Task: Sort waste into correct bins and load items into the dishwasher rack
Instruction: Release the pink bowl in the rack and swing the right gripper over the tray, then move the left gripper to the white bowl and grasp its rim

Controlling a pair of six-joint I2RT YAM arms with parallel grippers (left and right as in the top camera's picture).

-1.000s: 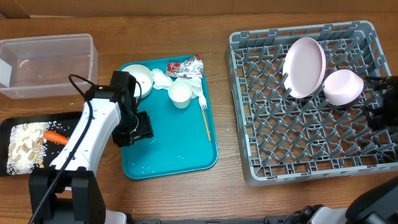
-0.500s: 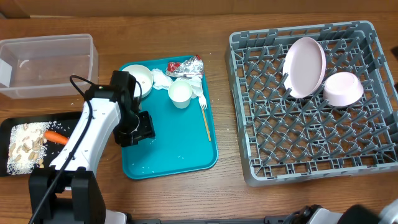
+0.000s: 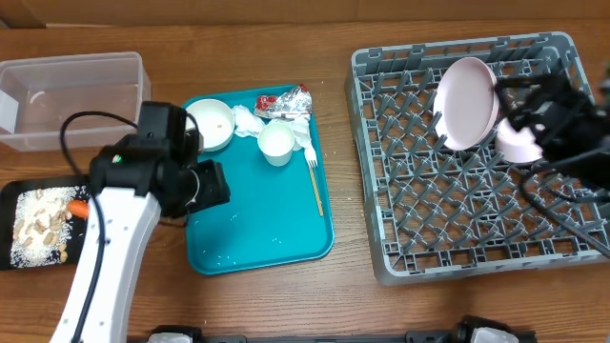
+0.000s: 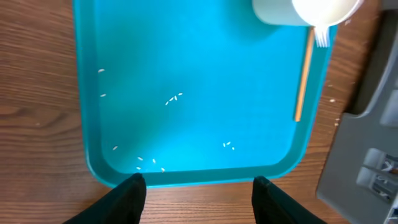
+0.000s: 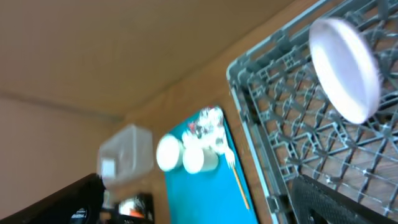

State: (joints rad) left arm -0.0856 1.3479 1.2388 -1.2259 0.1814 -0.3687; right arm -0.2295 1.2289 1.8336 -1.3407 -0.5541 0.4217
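Plate upright in rack | left fingers spread | right fingers spread

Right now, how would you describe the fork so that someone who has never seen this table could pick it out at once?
Start at the flat teal tray in the middle of the table, left of the big grey rack. The fork lies along the tray's right edge, just beside the white cup. It is the only long thin thing there, with a yellow handle and white tines.
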